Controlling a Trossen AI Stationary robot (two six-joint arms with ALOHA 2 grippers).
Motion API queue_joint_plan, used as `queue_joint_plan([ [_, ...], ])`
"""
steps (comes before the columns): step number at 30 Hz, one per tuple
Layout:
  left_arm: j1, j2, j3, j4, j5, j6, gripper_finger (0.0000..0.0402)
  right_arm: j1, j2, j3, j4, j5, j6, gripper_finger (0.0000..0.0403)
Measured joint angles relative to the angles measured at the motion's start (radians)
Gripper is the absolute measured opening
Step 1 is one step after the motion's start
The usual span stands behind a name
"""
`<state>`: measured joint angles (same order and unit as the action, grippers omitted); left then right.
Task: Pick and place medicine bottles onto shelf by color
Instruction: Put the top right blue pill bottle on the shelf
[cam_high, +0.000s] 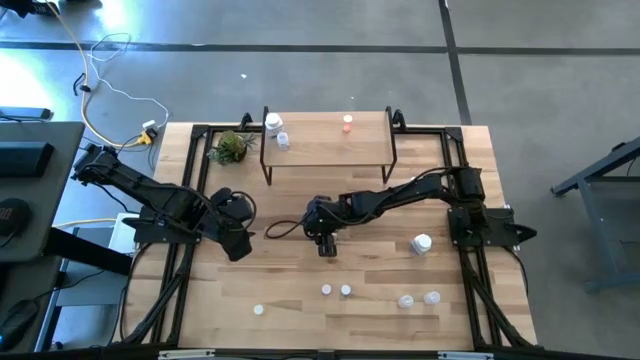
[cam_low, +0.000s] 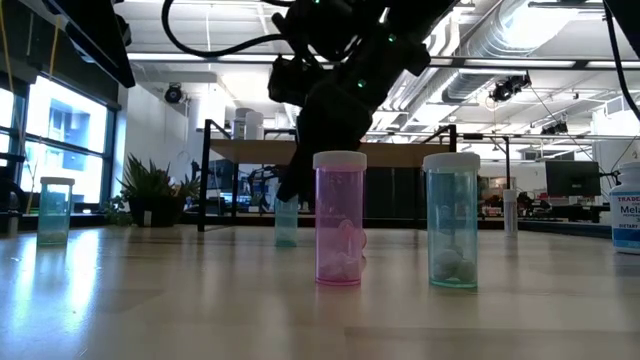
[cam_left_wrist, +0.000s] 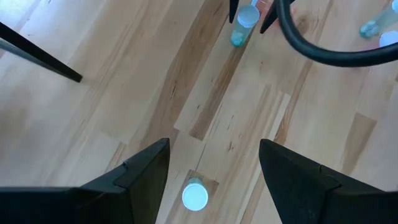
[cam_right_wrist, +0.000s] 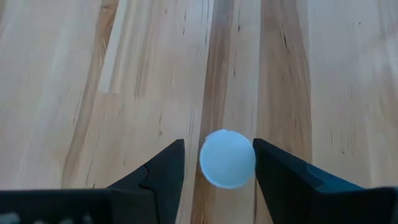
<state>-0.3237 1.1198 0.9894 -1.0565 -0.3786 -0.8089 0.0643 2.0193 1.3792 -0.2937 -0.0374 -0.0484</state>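
My right gripper (cam_high: 326, 245) is low over the table's middle, pointing steeply down, open. Its fingers stand on either side of a small green bottle with a white cap (cam_right_wrist: 227, 158), which stands upright on the table (cam_left_wrist: 244, 23) and also shows in the low view (cam_low: 286, 222). My left gripper (cam_high: 238, 245) hangs open above the table's left part, holding nothing. The shelf (cam_high: 325, 150) stands at the far edge. On it are a white bottle (cam_high: 272, 122), a small clear one (cam_high: 283, 140) and a pink-red one (cam_high: 347, 123).
More bottles stand near the front edge: one (cam_high: 258, 310), a pair (cam_high: 335, 290) and two more (cam_high: 418, 298). A larger white one (cam_high: 421, 243) stands at the right. A plant (cam_high: 232, 147) stands left of the shelf. The low view shows a pink bottle (cam_low: 340, 218) and a green one (cam_low: 452, 220) close up.
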Motion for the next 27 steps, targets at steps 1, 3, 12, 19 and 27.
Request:
queue_joint_plan([
  [1, 0.0, 0.0, 0.0, 0.0, 0.0, 0.0, 0.0239, 0.0, 0.0, 0.0, -0.002, 0.0, 0.006, 0.0164],
  [3, 0.0, 0.0, 0.0, -0.001, 0.0, 0.0, 0.0239, 0.0, 0.0, 0.0, 0.001, 0.0, 0.005, 0.0148],
  [12, 0.0, 0.0, 0.0, -0.002, 0.0, 0.016, 0.0239, 0.0, 0.0, 0.0, -0.003, 0.0, 0.014, 0.0105],
  [19, 0.001, 0.0, 0.0, -0.001, 0.0, 0.009, 0.0239, -0.002, -0.021, 0.001, -0.045, -0.006, 0.026, 0.0107],
  [27, 0.029, 0.0, 0.0, 0.004, -0.003, 0.0, 0.0239, -0.04, -0.137, 0.0, -0.063, 0.003, 0.045, 0.0108],
])
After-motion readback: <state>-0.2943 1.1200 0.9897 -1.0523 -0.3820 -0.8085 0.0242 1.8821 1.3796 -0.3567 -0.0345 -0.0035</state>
